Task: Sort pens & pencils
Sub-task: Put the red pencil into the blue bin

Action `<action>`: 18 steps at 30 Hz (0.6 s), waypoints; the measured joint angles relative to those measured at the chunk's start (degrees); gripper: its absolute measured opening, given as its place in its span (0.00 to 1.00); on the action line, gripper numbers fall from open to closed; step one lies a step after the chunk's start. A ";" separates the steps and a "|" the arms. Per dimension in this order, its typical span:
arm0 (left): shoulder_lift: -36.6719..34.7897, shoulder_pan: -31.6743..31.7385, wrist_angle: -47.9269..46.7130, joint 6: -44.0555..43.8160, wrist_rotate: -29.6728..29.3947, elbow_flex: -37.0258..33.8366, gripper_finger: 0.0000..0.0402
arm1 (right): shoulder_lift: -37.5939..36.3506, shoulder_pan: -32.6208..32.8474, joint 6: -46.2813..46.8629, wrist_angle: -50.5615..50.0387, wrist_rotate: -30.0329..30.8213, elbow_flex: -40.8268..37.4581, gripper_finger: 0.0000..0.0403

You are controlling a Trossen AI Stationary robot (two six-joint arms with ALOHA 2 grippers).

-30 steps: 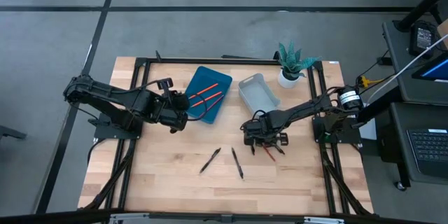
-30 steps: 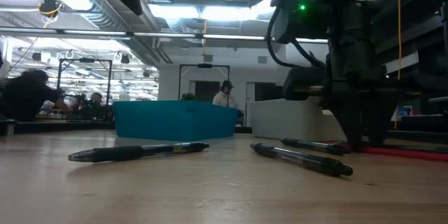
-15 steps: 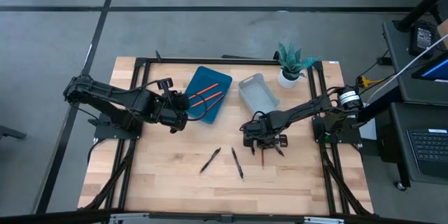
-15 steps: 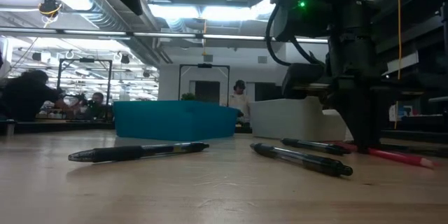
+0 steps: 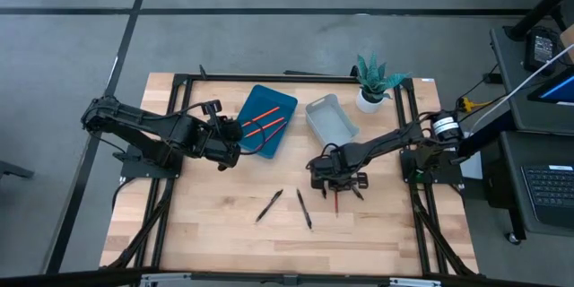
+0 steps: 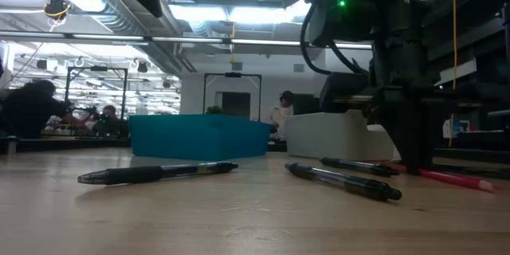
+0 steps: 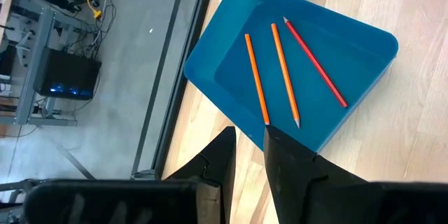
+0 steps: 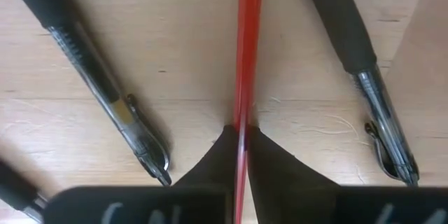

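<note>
My right gripper (image 5: 336, 185) stands over the table's middle right, pointing down and shut on a red pencil (image 8: 246, 49) that lies on the wood (image 6: 450, 178). Black pens lie on the table around it: two either side of the pencil (image 8: 105, 91) (image 8: 357, 56) and two more further left (image 5: 269, 204) (image 5: 305, 208). Three pencils (image 7: 283, 73) lie in the blue tray (image 5: 266, 118). My left gripper (image 7: 249, 155) hovers off that tray's left corner, open by a narrow gap with nothing in it. My right gripper pinches the red pencil's shaft (image 8: 241, 129) between its two fingertips, toward the pencil's far end. The fingers come from above, pointing down, and lie across the pencil. The pencil lies on the table, its free length (image 5: 337, 204) pointing to the near edge.
A pale grey tray (image 5: 330, 118) stands right of the blue one, and a potted plant (image 5: 372, 81) sits at the back right. Bare wood lies along the table's near side. People show in the room behind (image 6: 280, 110).
My right gripper has shut on the red pencil without leaving its place. The pencil, which lay slanted toward the right, has swung about on the table and now points at the near edge.
</note>
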 joint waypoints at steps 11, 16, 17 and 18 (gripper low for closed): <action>0.00 0.01 0.00 0.00 0.02 0.00 0.17 | 0.27 0.17 -0.29 -1.01 2.88 3.33 0.07; 0.00 0.00 0.02 -0.01 0.04 0.00 0.17 | 0.25 0.22 -1.70 -5.66 2.83 6.28 0.08; 0.00 0.01 0.03 0.00 0.03 0.00 0.17 | 0.22 0.22 -2.08 -6.97 2.90 7.12 0.08; 0.00 0.00 0.05 0.00 0.02 0.00 0.17 | 0.17 0.22 -2.61 -8.24 3.13 7.97 0.08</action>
